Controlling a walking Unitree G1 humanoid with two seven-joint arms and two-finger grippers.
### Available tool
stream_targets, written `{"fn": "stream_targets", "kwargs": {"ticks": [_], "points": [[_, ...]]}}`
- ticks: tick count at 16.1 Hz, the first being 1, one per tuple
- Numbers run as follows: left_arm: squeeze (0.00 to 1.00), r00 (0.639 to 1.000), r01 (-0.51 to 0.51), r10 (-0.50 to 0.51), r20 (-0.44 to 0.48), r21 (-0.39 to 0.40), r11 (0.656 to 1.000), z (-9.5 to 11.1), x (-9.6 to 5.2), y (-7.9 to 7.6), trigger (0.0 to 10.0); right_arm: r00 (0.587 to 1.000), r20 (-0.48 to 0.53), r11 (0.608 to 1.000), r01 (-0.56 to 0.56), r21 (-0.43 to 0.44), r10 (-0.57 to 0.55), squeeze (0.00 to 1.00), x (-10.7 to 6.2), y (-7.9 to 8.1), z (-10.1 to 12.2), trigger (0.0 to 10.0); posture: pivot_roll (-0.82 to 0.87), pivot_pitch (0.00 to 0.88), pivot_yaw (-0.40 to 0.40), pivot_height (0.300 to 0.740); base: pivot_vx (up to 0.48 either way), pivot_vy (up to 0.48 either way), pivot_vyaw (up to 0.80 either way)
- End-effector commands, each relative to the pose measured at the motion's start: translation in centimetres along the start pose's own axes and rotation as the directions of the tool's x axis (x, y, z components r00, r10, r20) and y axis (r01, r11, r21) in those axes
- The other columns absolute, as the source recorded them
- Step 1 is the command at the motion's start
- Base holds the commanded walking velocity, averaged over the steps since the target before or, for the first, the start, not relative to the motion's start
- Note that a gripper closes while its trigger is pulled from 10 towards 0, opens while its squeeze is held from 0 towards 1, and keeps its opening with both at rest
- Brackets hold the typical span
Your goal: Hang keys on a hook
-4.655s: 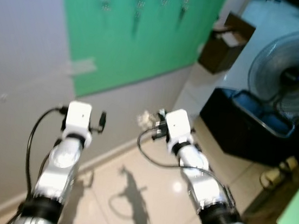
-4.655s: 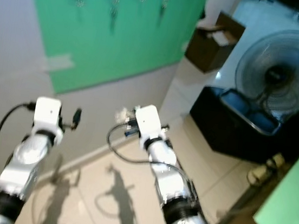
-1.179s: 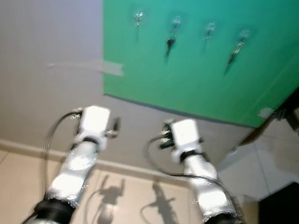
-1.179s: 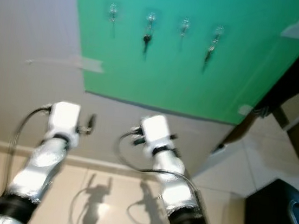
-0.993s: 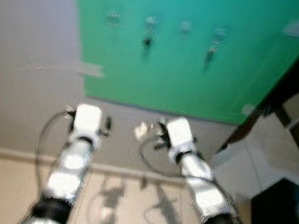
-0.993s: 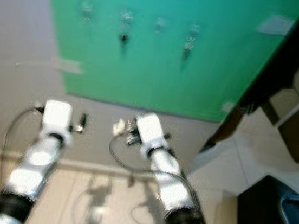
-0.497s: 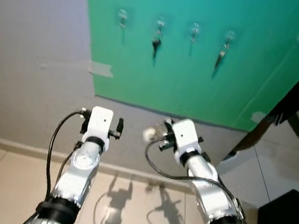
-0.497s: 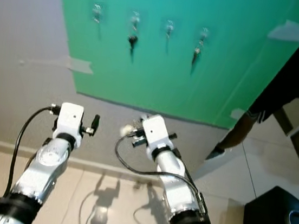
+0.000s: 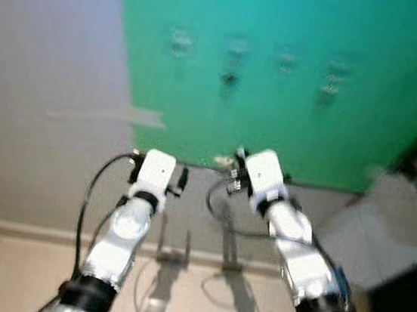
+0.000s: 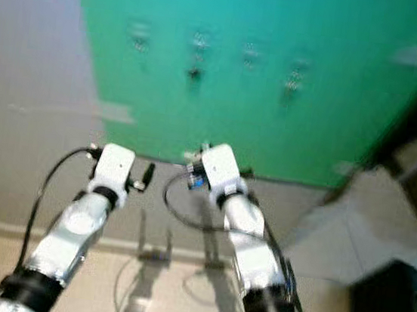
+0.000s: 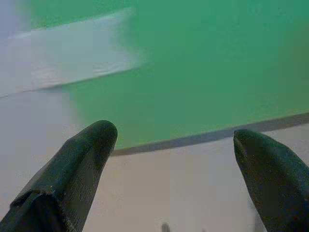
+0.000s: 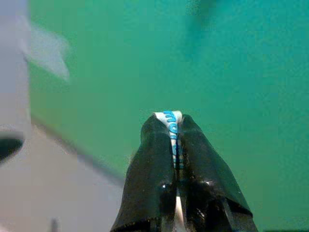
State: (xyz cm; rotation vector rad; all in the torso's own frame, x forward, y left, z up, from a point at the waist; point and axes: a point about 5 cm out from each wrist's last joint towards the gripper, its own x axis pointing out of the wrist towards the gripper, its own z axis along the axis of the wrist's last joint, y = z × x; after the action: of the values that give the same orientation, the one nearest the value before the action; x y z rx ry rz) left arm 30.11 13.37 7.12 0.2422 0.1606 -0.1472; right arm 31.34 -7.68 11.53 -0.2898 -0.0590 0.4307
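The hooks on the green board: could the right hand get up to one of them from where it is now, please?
Probably yes. The right hand, shut on a key tag, sits well below the hooks near the green board's lower edge. Nothing blocks the way; it needs raising and bringing closer.

Both head views are motion-blurred: the hooks point(image 9: 235, 53) in the upper middle of the green board point(image 9: 352, 105) smear into soft smudges, and the right edge is vague. Light is even and fairly bright, washing the wall point(image 9: 44, 67) at left to pale grey-violet. Faint doubled arm shadows lie at lower centre. In the wrist views the backgrounds are blurred, while the black fingers point(image 12: 154, 174) show small glints.
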Motion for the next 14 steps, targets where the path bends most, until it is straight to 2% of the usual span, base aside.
{"fn": "stream_targets", "kwargs": {"ticks": [1,2,3,6,7,11,14], "points": [[0.0,1.0,-0.001,0.001,0.008,0.016,1.0,0.1,0.0,0.1,10.0,0.999,0.05,1.0,-0.014,-0.024,0.015,0.0,0.6,-0.2,1.8,10.0,0.04,0.0,-0.041,0.74,0.0,0.0,0.0],[0.0,1.0,0.004,-0.004,0.009,0.021,1.0,0.1,-0.1,0.1,10.0,0.998,0.056,1.0,-0.014,-0.028,0.015,0.0,0.8,-0.6,2.3,10.0,0.04,0.0,-0.041,0.74,0.0,0.0,0.0],[0.0,1.0,0.01,-0.01,0.011,0.02,1.0,0.1,-0.1,-0.1,10.0,0.996,0.089,1.0,0.003,-0.008,-0.003,0.0,1.5,-2.2,4.2,10.0,0.03,0.0,-0.041,0.74,0.0,0.0,0.0],[0.0,1.0,0.009,-0.009,0.013,0.011,1.0,0.1,-0.2,-0.1,10.0,0.992,0.118,0.999,0.047,-0.016,-0.045,0.0,2.3,-4.8,6.7,10.0,0.04,0.0,-0.048,0.74,0.0,0.0,0.0],[0.0,1.0,0.007,-0.007,0.011,0.006,1.0,0.1,-0.3,-0.2,10.0,0.992,0.12,0.999,0.039,-0.011,-0.038,0.0,2.5,-5.0,7.2,10.0,0.04,0.0,-0.052,0.74,0.0,0.0,0.0],[0.0,1.0,0.001,-0.001,0.013,0.0,1.0,0.1,-0.3,-0.2,10.0,0.985,0.133,0.994,-0.105,-0.014,0.106,0.0,2.7,-4.0,8.6,10.0,0.04,0.0,-0.06,0.74,0.0,0.0,0.0],[0.0,1.0,0.0,0.0,0.014,0.0,1.0,0.1,-0.3,-0.2,10.0,0.984,0.115,0.99,-0.138,-0.022,0.139,0.0,2.6,-4.1,8.6,10.0,0.05,0.0,-0.066,0.74,0.0,0.0,0.0]]}}
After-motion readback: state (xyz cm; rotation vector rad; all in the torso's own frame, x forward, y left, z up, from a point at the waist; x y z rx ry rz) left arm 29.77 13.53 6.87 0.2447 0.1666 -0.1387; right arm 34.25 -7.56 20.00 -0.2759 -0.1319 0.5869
